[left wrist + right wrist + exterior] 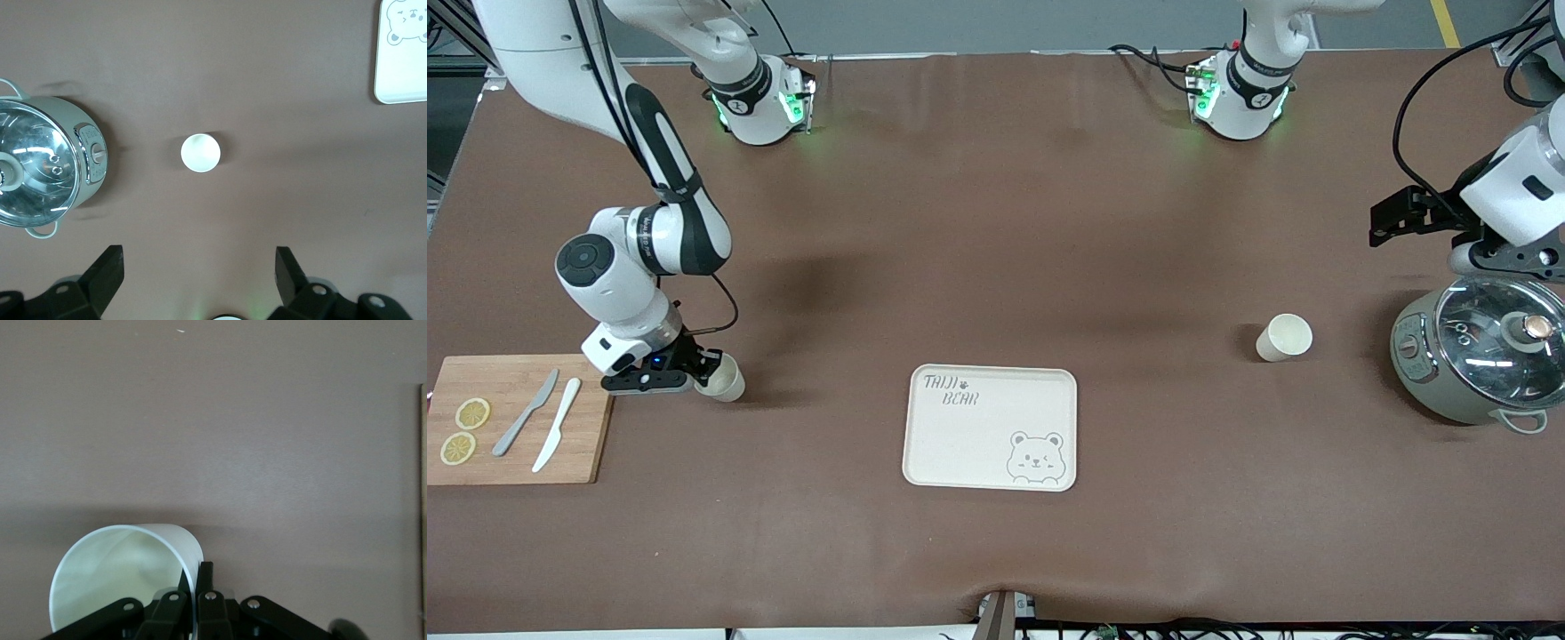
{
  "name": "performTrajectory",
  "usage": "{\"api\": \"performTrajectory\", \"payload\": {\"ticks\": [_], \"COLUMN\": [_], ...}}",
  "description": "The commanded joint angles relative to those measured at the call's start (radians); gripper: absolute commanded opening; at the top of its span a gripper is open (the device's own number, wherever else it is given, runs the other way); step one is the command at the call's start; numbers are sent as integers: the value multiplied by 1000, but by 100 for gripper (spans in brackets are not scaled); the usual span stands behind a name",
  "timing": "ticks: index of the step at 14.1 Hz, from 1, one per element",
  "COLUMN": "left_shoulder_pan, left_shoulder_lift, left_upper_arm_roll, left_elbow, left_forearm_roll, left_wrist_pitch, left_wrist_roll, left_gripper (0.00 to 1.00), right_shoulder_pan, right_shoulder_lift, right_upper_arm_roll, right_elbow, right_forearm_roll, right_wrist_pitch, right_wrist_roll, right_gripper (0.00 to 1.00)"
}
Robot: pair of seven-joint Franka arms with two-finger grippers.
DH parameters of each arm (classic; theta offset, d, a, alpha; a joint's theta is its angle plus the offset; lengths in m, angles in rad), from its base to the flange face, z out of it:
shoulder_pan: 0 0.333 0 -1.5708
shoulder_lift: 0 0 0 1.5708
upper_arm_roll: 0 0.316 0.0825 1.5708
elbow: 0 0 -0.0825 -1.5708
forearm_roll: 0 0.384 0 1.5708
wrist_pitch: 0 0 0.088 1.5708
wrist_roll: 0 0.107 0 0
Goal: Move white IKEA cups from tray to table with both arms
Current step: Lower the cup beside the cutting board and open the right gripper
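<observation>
One white cup (725, 378) is beside the cutting board, at the right arm's end of the table. My right gripper (696, 371) is shut on its rim, one finger inside and one outside. In the right wrist view the gripper (195, 577) pinches the cup's wall (120, 577). The other white cup (1285, 338) stands upright on the table beside the pot. My left gripper (1392, 222) is open and empty, up over the table near the pot. In the left wrist view that cup (200, 152) lies ahead of the open left gripper (198, 267), well apart from it.
A cream bear tray (925, 444) lies mid-table, nearer the front camera; it also shows in the left wrist view (400, 73). A grey-green pot with glass lid (1476, 360) stands at the left arm's end. A wooden cutting board (516, 378) holds lemon slices and two knives.
</observation>
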State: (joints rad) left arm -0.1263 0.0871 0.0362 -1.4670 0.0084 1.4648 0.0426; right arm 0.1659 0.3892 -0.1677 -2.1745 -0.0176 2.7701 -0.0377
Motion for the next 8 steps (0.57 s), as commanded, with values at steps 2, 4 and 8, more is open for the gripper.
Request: {"api": "performTrajectory", "payload": {"ticks": [2, 4, 8], "left_shoulder_pan": [4, 5, 2], "left_shoulder_lift": [0, 0, 0], "left_upper_arm_roll": [-4, -4, -4], "left_elbow": [13, 14, 14], "left_forearm_roll": [16, 16, 16], "left_wrist_pitch": [-12, -12, -12], "left_wrist_roll": [11, 13, 11], "left_gripper": [100, 100, 100], "right_shoulder_pan": [-17, -19, -23], "right_shoulder_lift": [25, 25, 25], "right_upper_arm_roll": [13, 13, 13], "right_elbow": [22, 22, 28], "right_forearm_roll": [-15, -13, -13], "right_wrist_pitch": [23, 25, 23], "right_wrist_roll": [-10, -10, -8], "right_gripper": [0, 0, 52]}}
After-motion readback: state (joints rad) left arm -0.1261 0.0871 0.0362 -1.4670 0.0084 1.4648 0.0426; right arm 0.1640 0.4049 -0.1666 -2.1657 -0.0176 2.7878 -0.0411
